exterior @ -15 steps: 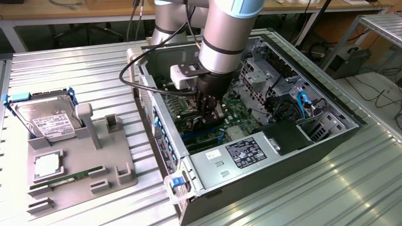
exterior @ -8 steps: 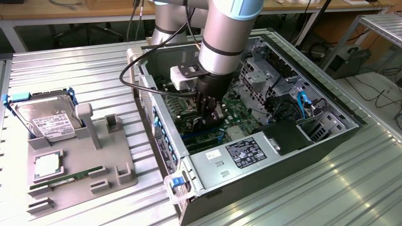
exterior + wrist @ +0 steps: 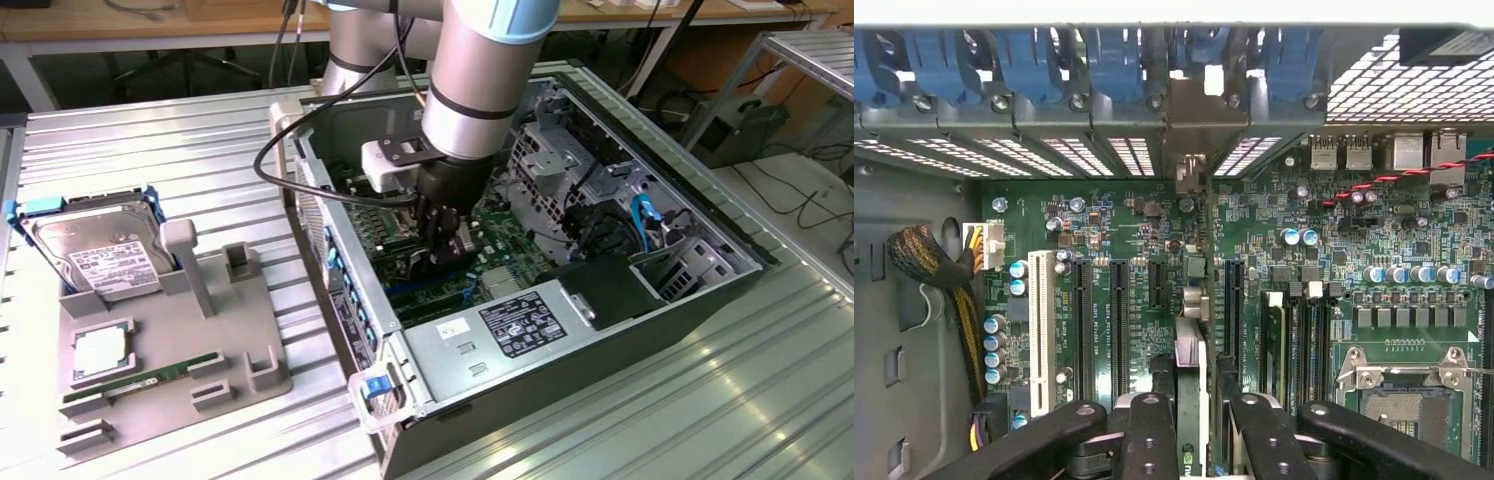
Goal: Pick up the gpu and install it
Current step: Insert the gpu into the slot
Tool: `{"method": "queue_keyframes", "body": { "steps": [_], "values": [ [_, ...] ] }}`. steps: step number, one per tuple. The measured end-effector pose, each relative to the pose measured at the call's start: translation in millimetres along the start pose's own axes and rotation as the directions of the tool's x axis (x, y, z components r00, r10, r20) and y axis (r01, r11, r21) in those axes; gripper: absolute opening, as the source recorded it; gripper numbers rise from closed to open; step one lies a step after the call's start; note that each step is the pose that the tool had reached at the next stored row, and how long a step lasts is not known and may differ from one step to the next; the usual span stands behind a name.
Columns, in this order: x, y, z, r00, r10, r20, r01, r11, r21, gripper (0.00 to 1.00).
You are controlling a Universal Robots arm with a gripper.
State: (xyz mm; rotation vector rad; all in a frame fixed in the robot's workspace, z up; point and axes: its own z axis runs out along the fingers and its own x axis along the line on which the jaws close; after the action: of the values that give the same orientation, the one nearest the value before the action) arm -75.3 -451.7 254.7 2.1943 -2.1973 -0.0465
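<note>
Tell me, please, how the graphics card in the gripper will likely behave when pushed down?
The graphics card, a thin board seen edge-on in the gripper, is probably stiff and light. Held by its narrow edge, it may tilt if pushed off-centre. It looks like bare circuitry, so a skewed push onto the motherboard could damage it.

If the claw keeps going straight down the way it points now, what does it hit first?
Most likely the motherboard in the open PC case: the claw, gripping the gpu edge-on, points at its slots. The card's lower edge would probably touch first; depth is unclear.
</note>
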Motion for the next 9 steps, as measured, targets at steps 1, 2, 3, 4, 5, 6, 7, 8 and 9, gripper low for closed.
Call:
{"method": "queue_keyframes", "body": {
  "steps": [1,2,3,4,5,6,7,8,9],
  "values": [
    [0.0,0.0,0.0,1.0000,0.000,0.0000,0.000,1.0000,0.0000,0.26],
    [0.0,0.0,0.0,1.0000,0.000,0.0000,0.000,1.0000,0.0000,0.26],
    [0.0,0.0,0.0,1.0000,0.000,0.0003,0.000,1.0000,-0.0001,0.26],
    [-0.1,0.1,0.1,1.0000,0.000,0.0007,0.000,1.0000,-0.0002,0.27],
    [-0.1,0.1,0.1,1.0000,0.000,0.0004,0.000,1.0000,0.0000,0.27],
    [0.0,0.1,0.1,1.0000,0.000,0.0002,0.000,1.0000,-0.0001,0.33],
    [0.0,0.0,0.0,1.0000,0.000,0.0000,0.000,1.0000,0.0000,0.33],
    [0.0,0.0,-0.3,1.0000,0.000,-0.0001,0.000,1.0000,0.0000,0.33],
    [0.0,0.1,-0.9,1.0000,0.000,-0.0003,0.000,1.0000,-0.0001,0.40]
  ]
}}
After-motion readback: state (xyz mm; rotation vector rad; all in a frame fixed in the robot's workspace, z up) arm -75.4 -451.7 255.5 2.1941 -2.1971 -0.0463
